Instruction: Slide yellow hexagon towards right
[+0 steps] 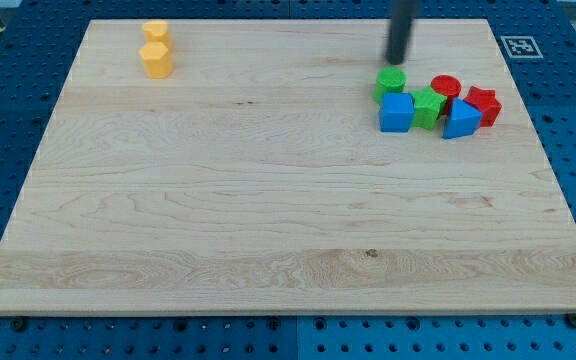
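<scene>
Two yellow blocks stand touching at the board's top left. The nearer one is the yellow hexagon (156, 59); the other yellow block (155, 32) sits just above it, and its shape is hard to make out. My tip (396, 61) is far to the right of them, near the view's top, just above a green cylinder (391, 82). The tip touches no block.
A cluster sits at the right: a blue cube (396, 113), a green star-like block (427, 106), a red cylinder (446, 89), a blue triangular block (460, 120) and a red star (483, 104). The wooden board (268, 220) lies on a blue pegboard. A marker tag (520, 46) is at the top right corner.
</scene>
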You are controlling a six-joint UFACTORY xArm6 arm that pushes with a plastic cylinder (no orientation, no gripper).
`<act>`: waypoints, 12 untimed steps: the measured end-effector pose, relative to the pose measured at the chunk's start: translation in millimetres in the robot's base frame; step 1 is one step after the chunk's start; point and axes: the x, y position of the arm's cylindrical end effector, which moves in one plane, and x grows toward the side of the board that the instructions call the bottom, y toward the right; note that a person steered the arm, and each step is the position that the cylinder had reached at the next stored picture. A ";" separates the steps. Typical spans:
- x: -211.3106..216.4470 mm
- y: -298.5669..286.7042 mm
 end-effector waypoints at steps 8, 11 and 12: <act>106.9 -66.6; 137.4 -155.2; 137.4 -199.0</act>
